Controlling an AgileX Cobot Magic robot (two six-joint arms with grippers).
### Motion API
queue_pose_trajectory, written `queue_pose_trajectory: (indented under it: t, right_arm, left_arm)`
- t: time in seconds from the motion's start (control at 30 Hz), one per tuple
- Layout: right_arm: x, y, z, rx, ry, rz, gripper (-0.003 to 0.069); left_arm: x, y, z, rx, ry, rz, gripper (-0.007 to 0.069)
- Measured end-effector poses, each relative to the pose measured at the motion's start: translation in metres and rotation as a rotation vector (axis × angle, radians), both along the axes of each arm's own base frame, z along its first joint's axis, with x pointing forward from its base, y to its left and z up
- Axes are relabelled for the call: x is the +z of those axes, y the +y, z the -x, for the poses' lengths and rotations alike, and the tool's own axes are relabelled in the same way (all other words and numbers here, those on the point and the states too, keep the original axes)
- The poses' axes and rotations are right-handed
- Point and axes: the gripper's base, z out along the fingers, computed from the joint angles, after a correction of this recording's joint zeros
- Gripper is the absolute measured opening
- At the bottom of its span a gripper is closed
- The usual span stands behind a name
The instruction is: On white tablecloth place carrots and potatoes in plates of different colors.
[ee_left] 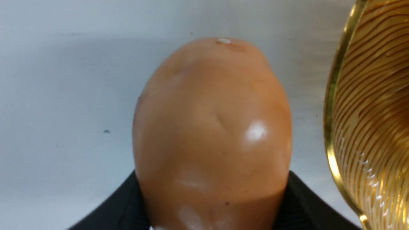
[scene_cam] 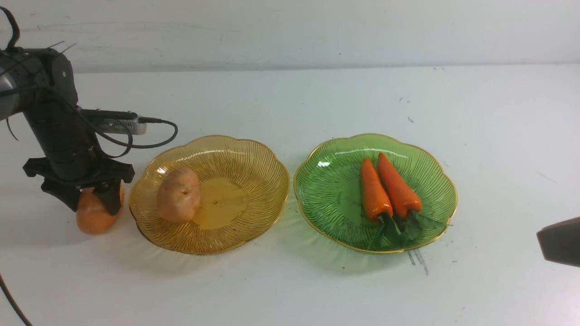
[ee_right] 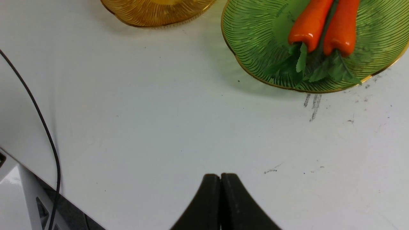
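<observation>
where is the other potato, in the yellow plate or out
Out: the potato sits on cloth beside the yellow plate, straddled by the left hand.

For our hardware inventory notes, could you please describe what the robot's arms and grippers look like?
The left arm is black with rounded joints, carrying a slim silver-and-black module and a looping black cable. The left gripper and right gripper have matte black, tapering fingers. No markings show.

Open cloth (scene_cam: 290,290) lies before and behind the amber plate (scene_cam: 244,158) and green plate (scene_cam: 331,181), and right of the latter; a narrow gap parts them. The left gripper (scene_cam: 92,203), clasping the left potato (scene_cam: 93,219), blocks the amber rim's left. The second potato (scene_cam: 179,194) fills amber's left half; carrots (scene_cam: 398,185) cross green's centre.
</observation>
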Motion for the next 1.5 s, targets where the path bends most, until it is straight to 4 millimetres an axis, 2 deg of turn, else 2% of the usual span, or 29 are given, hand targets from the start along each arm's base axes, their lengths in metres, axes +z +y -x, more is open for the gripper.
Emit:
queue_pose_trajectory:
  t: [0.07,0.2,0.33,0.47,0.5,0.7,0.8,0.83,0.9,1.0,1.03,1.07,1.17,1.27,1.33,1.4,1.43,1.47,1.5]
  right_arm:
    - [0.0,0.0,0.0,0.0,0.001,-0.002,-0.0015]
    - [0.0,0.0,0.0,0.001,0.001,-0.002,-0.0015]
    - [0.0,0.0,0.0,0.001,0.001,-0.002,-0.0015]
    - [0.0,0.0,0.0,0.0,0.0,-0.003,-0.0015]
    - [0.0,0.0,0.0,0.0,0.0,-0.003,-0.0015]
    - [0.0,0.0,0.0,0.001,0.0,-0.004,-0.0015]
    - [0.0,0.0,0.0,0.001,0.001,-0.004,-0.0015]
    - [0.0,0.0,0.0,0.001,0.001,-0.005,-0.0015]
    - [0.0,0.0,0.0,0.001,0.001,-0.006,-0.0015]
    - [0.0,0.0,0.0,0.001,0.001,-0.006,-0.0015]
    - [0.0,0.0,0.0,0.001,0.001,-0.006,-0.0015]
    - [0.0,0.0,0.0,0.001,0.001,-0.006,-0.0015]
    - [0.0,0.0,0.0,0.001,0.001,-0.006,-0.0015]
    - [0.0,0.0,0.0,0.001,0.001,-0.006,-0.0015]
    - [0.0,0.0,0.0,0.001,0.0,-0.007,-0.0015]
    - [0.002,0.0,0.0,-0.007,-0.024,-0.01,-0.0015]
    - [0.002,0.0,0.0,-0.008,-0.026,-0.011,-0.0015]
    - [0.003,-0.001,0.0,-0.013,-0.044,-0.01,-0.0015]
    - [0.006,-0.004,0.002,-0.027,-0.088,-0.01,-0.0015]
  left_arm:
    - [0.009,0.0,-0.004,0.01,-0.03,0.003,0.0387]
    - [0.045,-0.012,-0.013,0.022,-0.145,0.067,0.0388]
    - [0.081,-0.05,-0.013,-0.069,-0.254,0.201,0.0386]
    - [0.091,-0.09,-0.009,-0.151,-0.269,0.297,0.0386]
    - [0.09,-0.104,-0.008,-0.182,-0.26,0.31,0.0386]
    - [0.071,-0.149,-0.004,-0.299,-0.203,0.277,0.0388]
    - [0.059,-0.159,-0.005,-0.327,-0.174,0.22,0.0393]
    - [0.059,-0.159,-0.005,-0.327,-0.174,0.22,0.0393]
    - [0.045,-0.166,-0.006,-0.32,-0.143,0.162,0.0424]
    - [0.036,-0.168,-0.008,-0.288,-0.125,0.123,0.05]
    - [0.036,-0.168,-0.008,-0.286,-0.125,0.122,0.0513]
    - [0.036,-0.168,-0.008,-0.28,-0.124,0.119,0.0576]
    - [0.036,-0.168,-0.008,-0.277,-0.125,0.119,0.0662]
    - [0.037,-0.168,-0.008,-0.278,-0.126,0.119,0.0683]
    - [0.038,-0.168,-0.007,-0.278,-0.129,0.119,0.0678]
    - [0.049,-0.167,-0.004,-0.279,-0.154,0.123,0.0587]
    - [0.051,-0.167,-0.004,-0.279,-0.157,0.123,0.0587]
    - [0.058,-0.166,-0.002,-0.28,-0.174,0.125,0.053]
    - [0.085,-0.162,0.007,-0.285,-0.236,0.122,0.0316]
